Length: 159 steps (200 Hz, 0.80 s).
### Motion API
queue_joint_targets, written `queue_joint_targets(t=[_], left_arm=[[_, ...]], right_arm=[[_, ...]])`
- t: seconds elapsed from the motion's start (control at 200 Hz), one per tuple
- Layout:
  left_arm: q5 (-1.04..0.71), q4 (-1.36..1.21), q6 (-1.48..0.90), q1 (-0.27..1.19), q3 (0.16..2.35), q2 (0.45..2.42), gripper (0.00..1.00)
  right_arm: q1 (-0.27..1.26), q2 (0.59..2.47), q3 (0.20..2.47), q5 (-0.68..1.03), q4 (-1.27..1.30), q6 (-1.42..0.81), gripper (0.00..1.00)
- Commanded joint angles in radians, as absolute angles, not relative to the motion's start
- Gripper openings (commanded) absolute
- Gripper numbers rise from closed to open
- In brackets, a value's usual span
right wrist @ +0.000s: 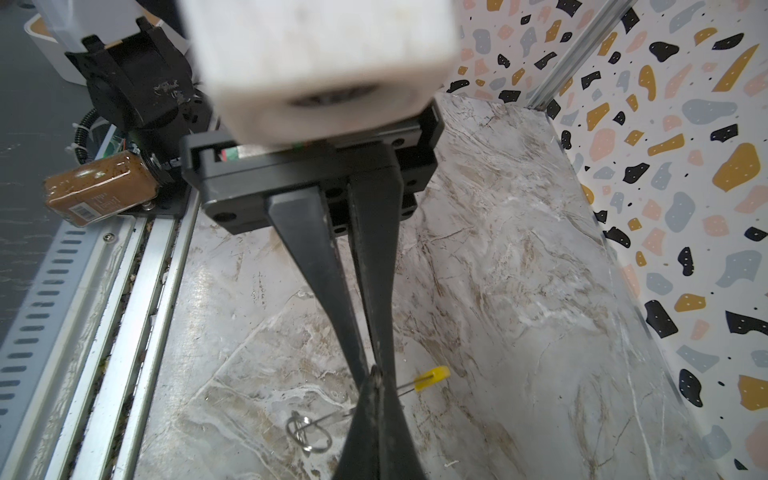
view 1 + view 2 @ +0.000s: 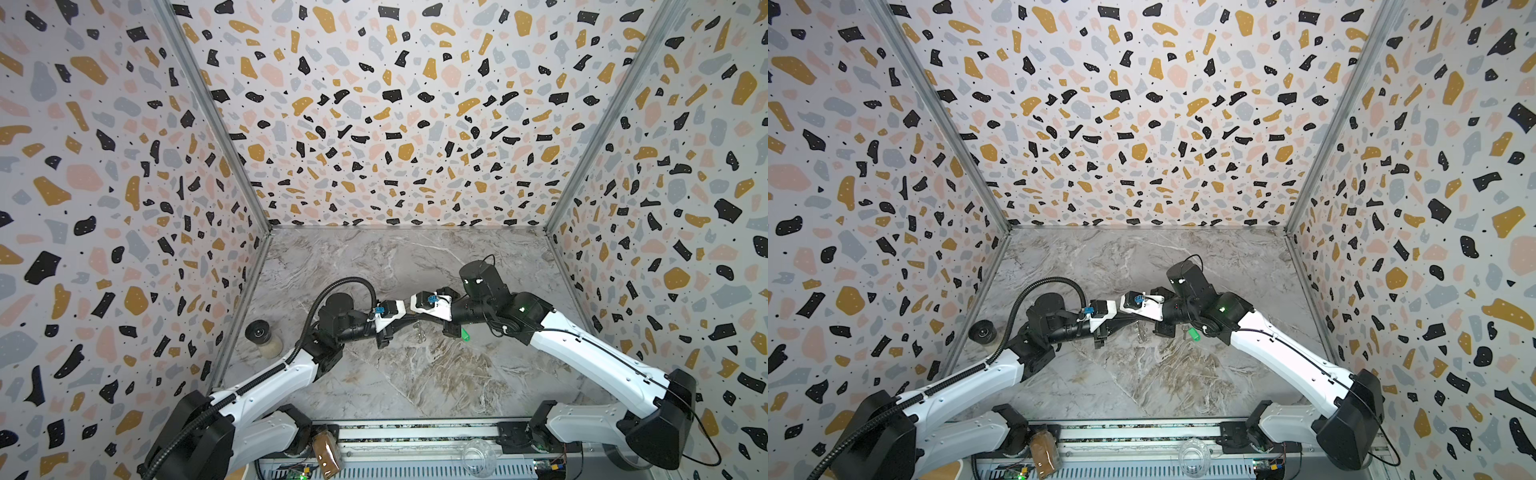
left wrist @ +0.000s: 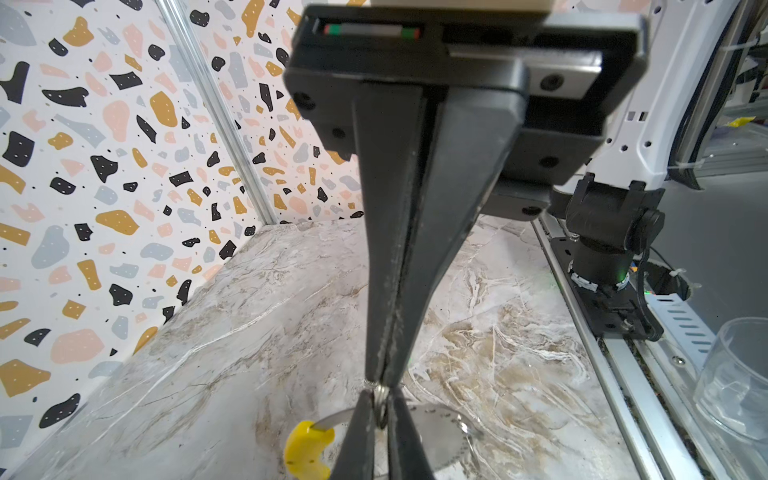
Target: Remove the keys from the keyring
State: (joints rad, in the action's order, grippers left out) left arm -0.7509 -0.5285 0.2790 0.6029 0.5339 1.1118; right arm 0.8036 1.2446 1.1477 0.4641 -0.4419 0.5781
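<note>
While left arm (image 2: pixel 270 380), right arm (image 2: pixel 582 345) stretch inward | jaws closed on keyring (image 3: pixel 309 451) | tip-to-tip

Bright, even light; blurred foreground.

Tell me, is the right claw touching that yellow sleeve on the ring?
Apart. In the right wrist view, a bare stretch of the keyring wire shows between the shut right gripper and the yellow sleeve.

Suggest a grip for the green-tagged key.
Take the green tag, the key's bulkiest part, across its narrow sides, coming from above: it seems to lie flat on the table, so a sideways approach would find little to grip.
</note>
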Motion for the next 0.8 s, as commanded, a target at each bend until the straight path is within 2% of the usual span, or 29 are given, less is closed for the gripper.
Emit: queue_joint_targets(t=[0.0,0.095,0.285,0.466,0.791], left_arm=[[-0.796,-0.604,0.270,0.616,0.538,1.113,0.02],[-0.793,-0.597,0.278,0.615,0.540,1.112,0.00],[-0.788,-0.531,0.339,0.617,0.553,1.093,0.00],[-0.773,-0.419,0.459,0.620,0.581,1.061,0.00],[-0.687,-0.340,0.636,0.647,0.594,1.008,0.00]], right_arm=[[0.807,1.207,1.148,0.460,-0.419,0.577,0.00],[0.807,1.173,1.139,0.419,-0.412,0.578,0.06],[0.793,1.026,1.065,0.282,-0.373,0.581,0.29],[0.787,0.973,1.021,0.180,-0.459,0.559,0.32],[0.814,0.968,0.886,0.207,-0.381,0.458,0.32]])
